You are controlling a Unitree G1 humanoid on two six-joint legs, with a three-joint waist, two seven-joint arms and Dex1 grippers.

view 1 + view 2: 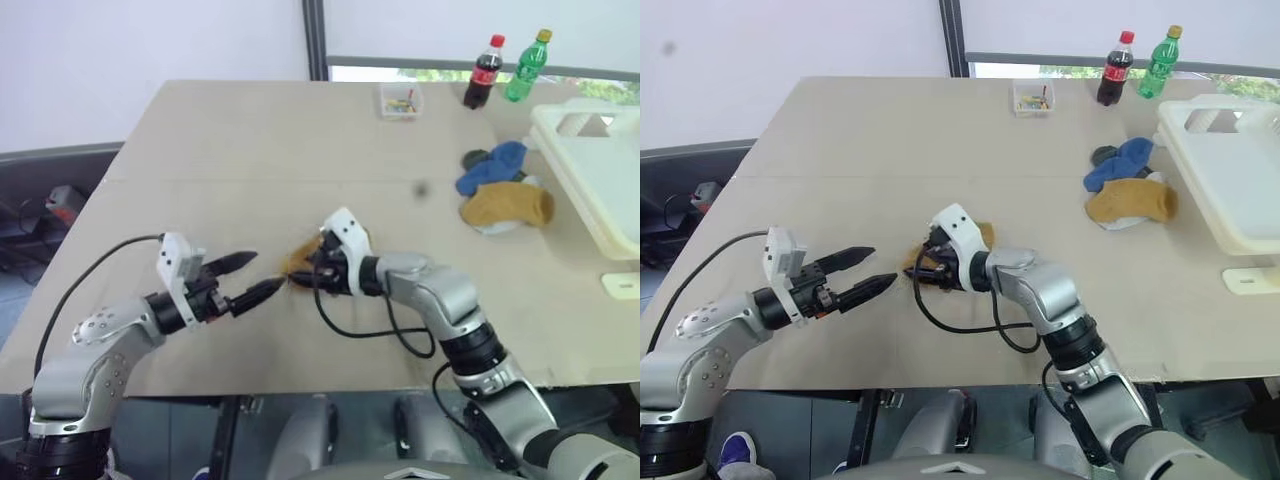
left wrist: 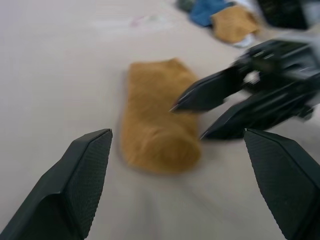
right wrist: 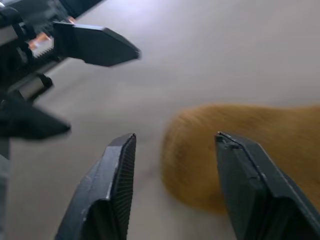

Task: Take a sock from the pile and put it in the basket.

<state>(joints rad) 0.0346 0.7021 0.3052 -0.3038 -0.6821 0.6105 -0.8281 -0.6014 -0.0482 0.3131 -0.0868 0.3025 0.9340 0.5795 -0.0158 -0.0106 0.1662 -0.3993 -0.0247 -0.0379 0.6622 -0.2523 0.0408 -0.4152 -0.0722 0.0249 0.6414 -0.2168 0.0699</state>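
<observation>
Head view: mustard sock (image 1: 300, 260) mid-frame on the table (image 1: 250, 150), half hidden behind the right claw (image 1: 300, 274). Left wrist view shows it whole, lying loose. Both claws spread, left claw (image 1: 247, 277) empty. Pile (image 1: 502, 190) and basket (image 1: 590, 170) upper right.

No text, number or sign can be read anywhere. The dark cola bottle (image 1: 485, 72) with a red cap and red label band, at the far edge of the tabletop (image 1: 250, 150), shows its band as a plain red strip, the lettering too small to make out. The green bottle (image 1: 526, 66) beside it shows no readable label either.
</observation>
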